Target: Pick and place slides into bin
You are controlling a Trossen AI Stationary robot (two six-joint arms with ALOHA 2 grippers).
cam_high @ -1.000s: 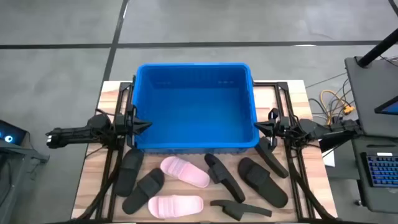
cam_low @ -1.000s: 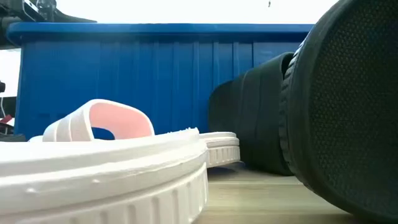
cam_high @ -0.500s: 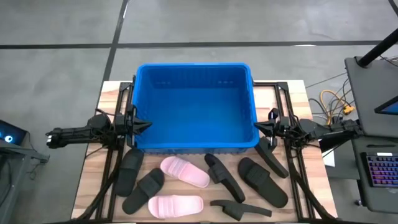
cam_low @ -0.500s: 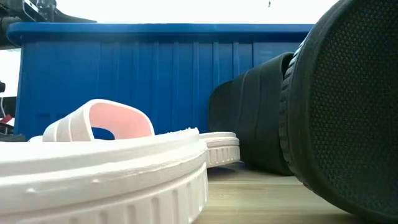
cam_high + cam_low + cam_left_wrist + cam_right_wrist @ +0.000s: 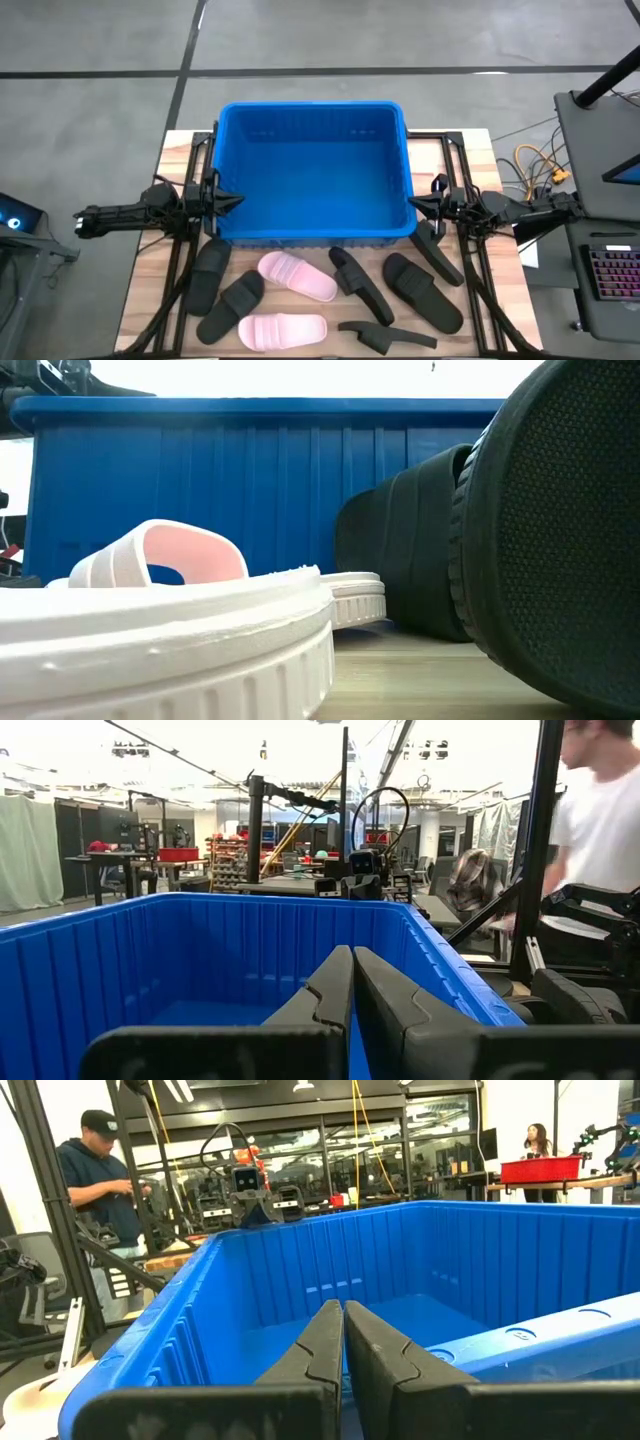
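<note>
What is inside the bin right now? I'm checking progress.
Nothing: the bin shows only its bare blue floor. All the slides lie on the table in front of it. No corner is hidden.

No displacement found across the interval. Left gripper (image 5: 228, 200) at the bin's (image 5: 312, 112) nine o'clock rim, right gripper (image 5: 418, 206) at three o'clock, both unmoved, fingers pressed together as before. Slides (image 5: 297, 275) at six o'clock of the bin in unchanged positions. Bin unshifted. Only difference noted: slight colour shift on the keyboard (image 5: 612, 275) at four o'clock.
</note>
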